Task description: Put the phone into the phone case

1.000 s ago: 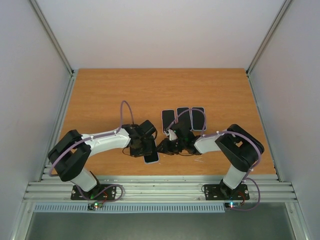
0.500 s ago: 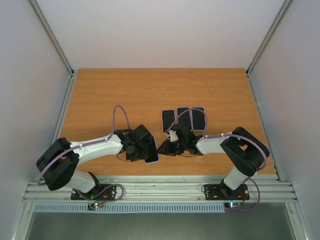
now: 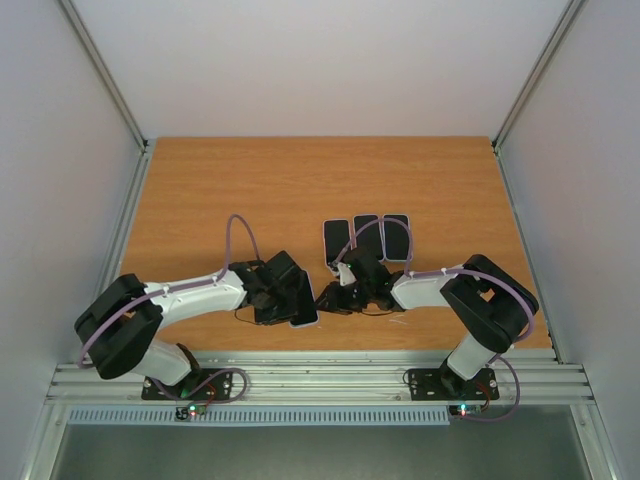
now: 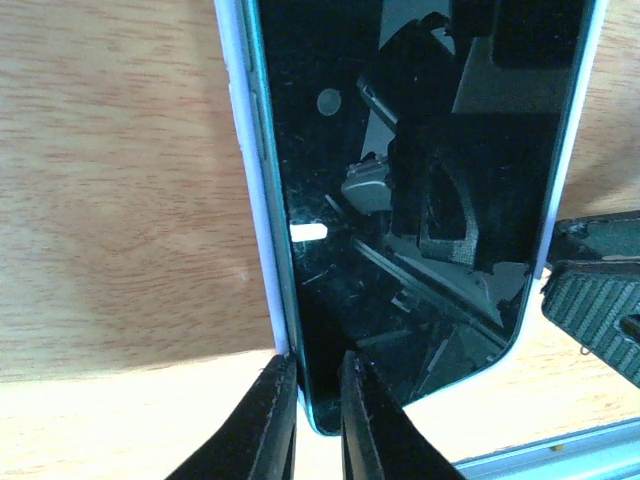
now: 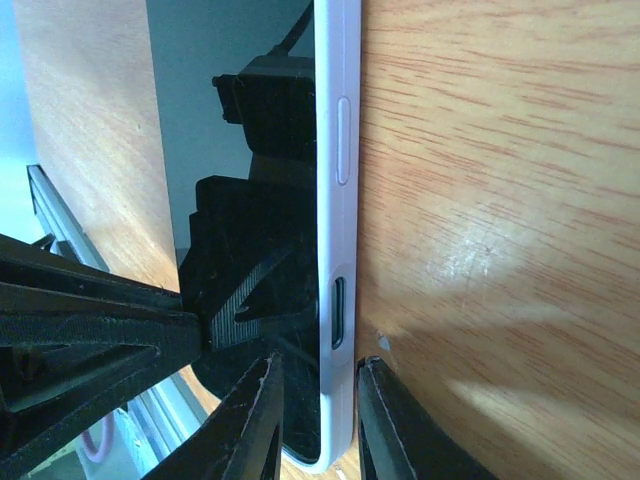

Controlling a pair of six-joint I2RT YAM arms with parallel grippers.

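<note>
The phone (image 3: 304, 316) lies at the bench's (image 3: 200, 190) six o'clock. The left pincer (image 4: 316, 368) is part open at one long side edge near its bottom end, the right pincer (image 5: 320, 375) part open at the other.

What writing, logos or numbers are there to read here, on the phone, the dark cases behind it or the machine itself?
No readable text anywhere in these views.
phone: the dark glass shows only reflections, no word or logo; its pale side edge in the right wrist view is unmarked.
cases: all three look plain black from above; they are too small to rule out fine print.
</note>
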